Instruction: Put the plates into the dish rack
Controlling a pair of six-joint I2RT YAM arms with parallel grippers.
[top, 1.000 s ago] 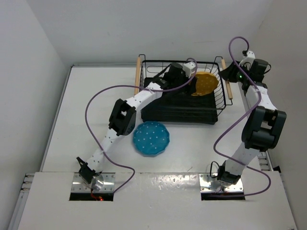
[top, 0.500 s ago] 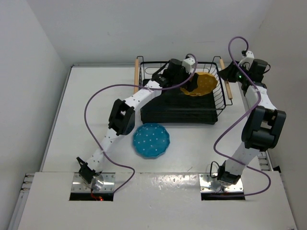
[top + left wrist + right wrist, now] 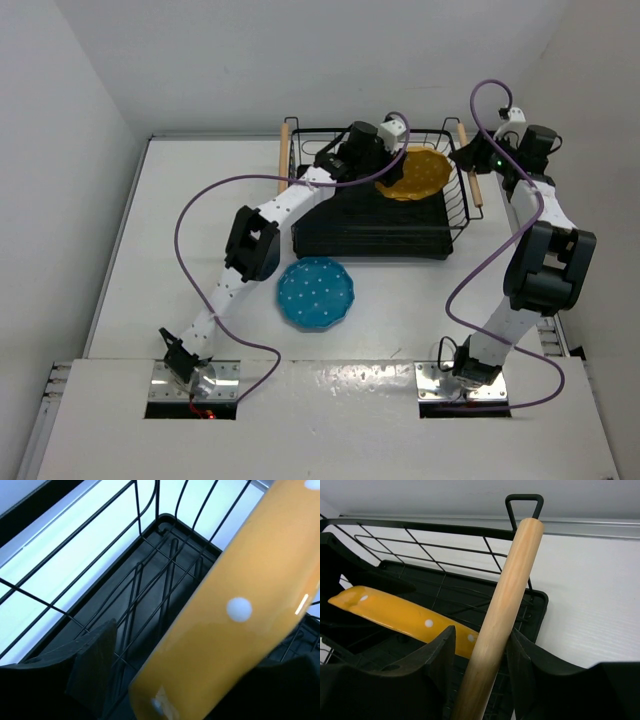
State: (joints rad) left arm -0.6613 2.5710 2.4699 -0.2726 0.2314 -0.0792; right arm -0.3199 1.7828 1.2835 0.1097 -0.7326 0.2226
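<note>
The yellow-orange round scalloped-edge plate with white dots (image 3: 420, 172) sits inside the rectangular black wire dish rack (image 3: 380, 235), at its far right corner, tilted rather than upright, with its rim near the right-hand wire wall. The teal blue round scalloped-edge plate with white dots (image 3: 316, 291) lies flat on the white desk (image 3: 200, 200), just in front of the rack's near edge and outside it. The left pincer (image 3: 195, 655) reaches into the rack and straddles the yellow-orange plate; its jaws are spread, and rack wires show through a gap between one finger (image 3: 95, 655) and the plate's edge. Contact on the other side cannot be determined. The right pincer (image 3: 482, 630) is positioned at the rack's right light wooden handle (image 3: 507, 595), one finger on each side of the rod; its jaws are also spread, with a sliver of the yellow-orange plate visible between one finger (image 3: 435, 655) and the wood. The left light wooden handle (image 3: 286, 155) stands apart from both arms.
</note>
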